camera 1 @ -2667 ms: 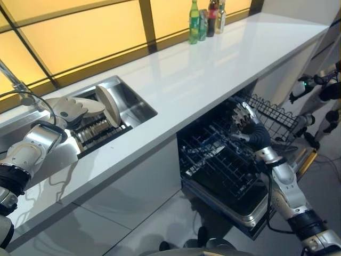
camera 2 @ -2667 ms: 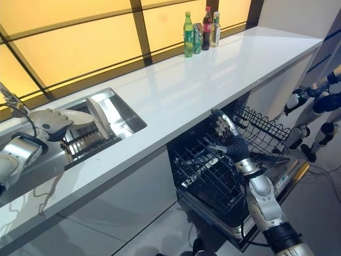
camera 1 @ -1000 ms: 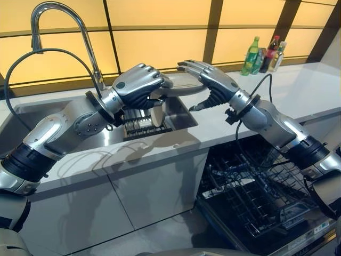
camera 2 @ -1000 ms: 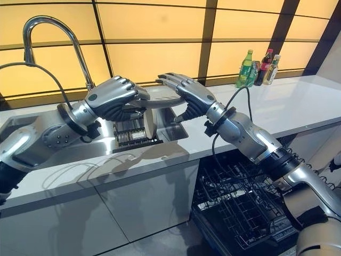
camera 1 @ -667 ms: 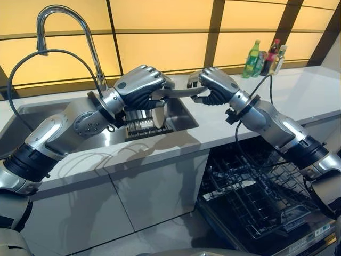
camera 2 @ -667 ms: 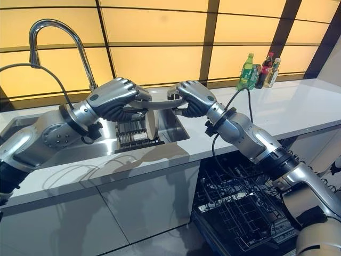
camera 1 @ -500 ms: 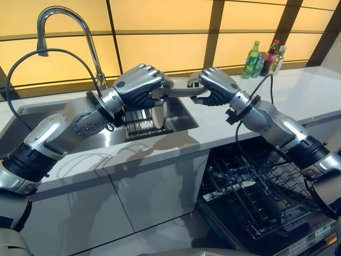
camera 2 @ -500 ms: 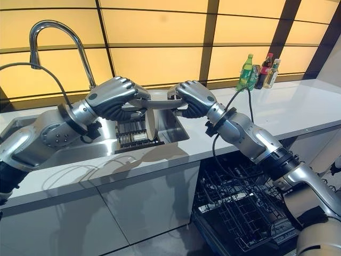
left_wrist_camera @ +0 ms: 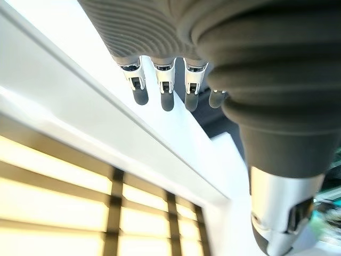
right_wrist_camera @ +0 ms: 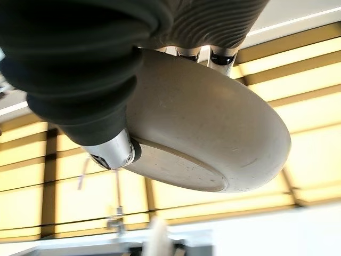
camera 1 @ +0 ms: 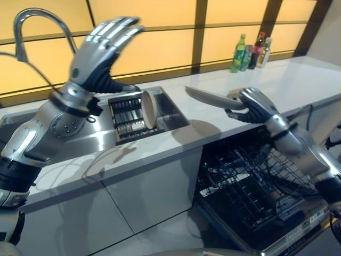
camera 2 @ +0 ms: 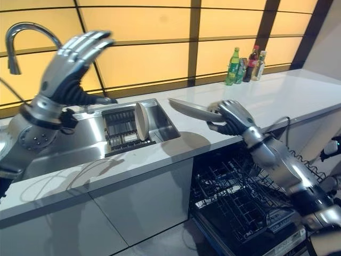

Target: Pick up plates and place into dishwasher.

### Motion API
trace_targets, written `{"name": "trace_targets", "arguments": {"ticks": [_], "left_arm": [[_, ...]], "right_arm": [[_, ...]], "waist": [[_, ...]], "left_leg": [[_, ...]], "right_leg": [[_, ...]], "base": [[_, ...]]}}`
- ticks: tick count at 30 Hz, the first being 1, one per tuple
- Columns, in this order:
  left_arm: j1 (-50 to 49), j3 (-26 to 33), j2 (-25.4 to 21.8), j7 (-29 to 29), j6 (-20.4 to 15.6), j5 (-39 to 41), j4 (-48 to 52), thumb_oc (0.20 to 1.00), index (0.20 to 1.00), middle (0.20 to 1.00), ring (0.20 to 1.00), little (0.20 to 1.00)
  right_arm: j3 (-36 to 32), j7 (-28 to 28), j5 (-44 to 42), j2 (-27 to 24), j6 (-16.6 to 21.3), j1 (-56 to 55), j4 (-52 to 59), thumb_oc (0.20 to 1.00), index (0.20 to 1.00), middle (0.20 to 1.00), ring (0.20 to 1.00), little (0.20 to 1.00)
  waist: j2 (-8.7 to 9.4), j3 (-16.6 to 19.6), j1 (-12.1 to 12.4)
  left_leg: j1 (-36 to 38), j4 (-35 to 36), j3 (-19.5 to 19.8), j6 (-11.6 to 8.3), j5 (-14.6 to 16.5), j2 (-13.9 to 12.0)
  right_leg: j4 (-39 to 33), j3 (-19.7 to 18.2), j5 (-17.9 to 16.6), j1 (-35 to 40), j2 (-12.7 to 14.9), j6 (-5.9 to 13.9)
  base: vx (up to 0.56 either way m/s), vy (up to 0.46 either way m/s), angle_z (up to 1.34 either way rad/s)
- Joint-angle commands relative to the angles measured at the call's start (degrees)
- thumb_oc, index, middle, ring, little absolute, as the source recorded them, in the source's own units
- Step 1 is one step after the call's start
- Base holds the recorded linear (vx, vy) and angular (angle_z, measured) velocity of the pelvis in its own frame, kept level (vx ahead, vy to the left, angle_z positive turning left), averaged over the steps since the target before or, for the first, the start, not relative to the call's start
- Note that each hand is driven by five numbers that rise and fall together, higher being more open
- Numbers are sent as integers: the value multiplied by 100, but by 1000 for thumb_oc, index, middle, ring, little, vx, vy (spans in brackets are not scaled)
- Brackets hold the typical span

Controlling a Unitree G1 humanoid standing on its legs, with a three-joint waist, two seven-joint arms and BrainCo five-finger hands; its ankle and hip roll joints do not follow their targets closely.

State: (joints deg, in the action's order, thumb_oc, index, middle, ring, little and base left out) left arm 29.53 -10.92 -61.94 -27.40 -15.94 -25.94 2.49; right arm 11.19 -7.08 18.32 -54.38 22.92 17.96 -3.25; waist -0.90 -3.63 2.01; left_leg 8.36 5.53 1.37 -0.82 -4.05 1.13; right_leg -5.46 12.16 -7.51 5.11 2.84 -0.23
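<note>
1. Right robot hand (camera 1: 254, 105) clamps a plate (camera 1: 209, 98) above the bench (camera 1: 176, 128), beside the sink (camera 1: 170, 109).
2. Left robot hand (camera 1: 101, 45), fingers spread, holds nothing.
3. Another plate (camera 1: 147, 109) stands in the sink; the dishwasher (camera 1: 256, 197) awaits both.

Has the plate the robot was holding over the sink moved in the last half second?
Yes. The plate, gripped by the right hand, has left the sink and now hangs over the white counter, toward the bottles.
</note>
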Motion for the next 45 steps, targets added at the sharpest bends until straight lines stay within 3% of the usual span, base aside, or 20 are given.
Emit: {"name": "trace_targets", "arguments": {"ticks": [1, 6, 11, 14, 22, 24, 29, 45], "left_arm": [[-173, 473, -287, -589, 322, -136, -462, 1000, 1000, 1000, 1000, 1000], [-670, 809, -279, -541, 479, -294, -573, 1000, 1000, 1000, 1000, 1000], [-829, 860, -597, -359, 760, -549, -990, 1000, 1000, 1000, 1000, 1000], [-551, 459, -856, -320, 774, -545, -1577, 1000, 1000, 1000, 1000, 1000], [612, -1112, -1055, -206, 906, -831, -2820, 1000, 1000, 1000, 1000, 1000], [941, -1434, -1042, -48, 970, -790, -2980, 1000, 1000, 1000, 1000, 1000], [2419, -2690, -842, 240, 1512, -851, -3512, 1000, 1000, 1000, 1000, 1000], [4756, -4431, 28, 1254, 2280, -1600, -4133, 1000, 1000, 1000, 1000, 1000]], "right_arm": [[-533, 166, -784, -320, 321, -121, 265, 200, 200, 200, 200, 200], [-1271, 982, -1714, -258, 184, -935, 407, 200, 200, 200, 200, 200], [-1639, 2259, -2771, -150, -381, -1485, 415, 200, 200, 200, 200, 200], [-1463, 2825, -3148, -125, -764, -1477, 357, 200, 200, 200, 200, 200], [-417, 3417, -3655, 61, -1381, -912, -467, 200, 200, 200, 200, 200], [-198, 3449, -3735, 83, -1417, -690, -617, 200, 200, 200, 200, 200], [829, 3033, -3840, 247, -1578, 659, -1264, 200, 200, 200, 200, 200], [2294, 3064, -3807, 995, -2175, 2832, -3402, 200, 200, 200, 200, 200]], "waist": [[86, -114, -192], [69, -177, -384], [53, -258, -590], [23, -329, -679], [-39, -553, -722], [-44, -633, -725], [-92, -1123, -710], [-217, -1727, -517]], "left_leg": [[59, -137, -299, 36, 707, 49], [146, -118, -437, 44, 784, 16], [162, -98, -598, 25, 766, -14], [137, -92, -688, 15, 743, -14], [-117, -83, -778, -7, 644, 15], [-213, -92, -782, -14, 616, 18], [-641, -112, -730, -31, 476, 33], [-1218, -205, -504, -100, 260, 95]], "right_leg": [[75, -309, 669, 317, 204, 667], [104, -460, 701, 309, 163, 677], [107, -577, 652, 266, 159, 717], [95, -624, 604, 214, 160, 738], [46, -674, 468, -44, 202, 786], [47, -686, 442, -135, 210, 789], [84, -713, 333, -550, 240, 766], [203, -505, 247, -1065, 332, 708]], "base": [[21, 38, -26], [38, 40, -26], [41, 43, -18], [27, 61, -17], [-3, 70, -8], [-101, 69, -12], [-216, 50, -7], [-67, 9, 3]]}}
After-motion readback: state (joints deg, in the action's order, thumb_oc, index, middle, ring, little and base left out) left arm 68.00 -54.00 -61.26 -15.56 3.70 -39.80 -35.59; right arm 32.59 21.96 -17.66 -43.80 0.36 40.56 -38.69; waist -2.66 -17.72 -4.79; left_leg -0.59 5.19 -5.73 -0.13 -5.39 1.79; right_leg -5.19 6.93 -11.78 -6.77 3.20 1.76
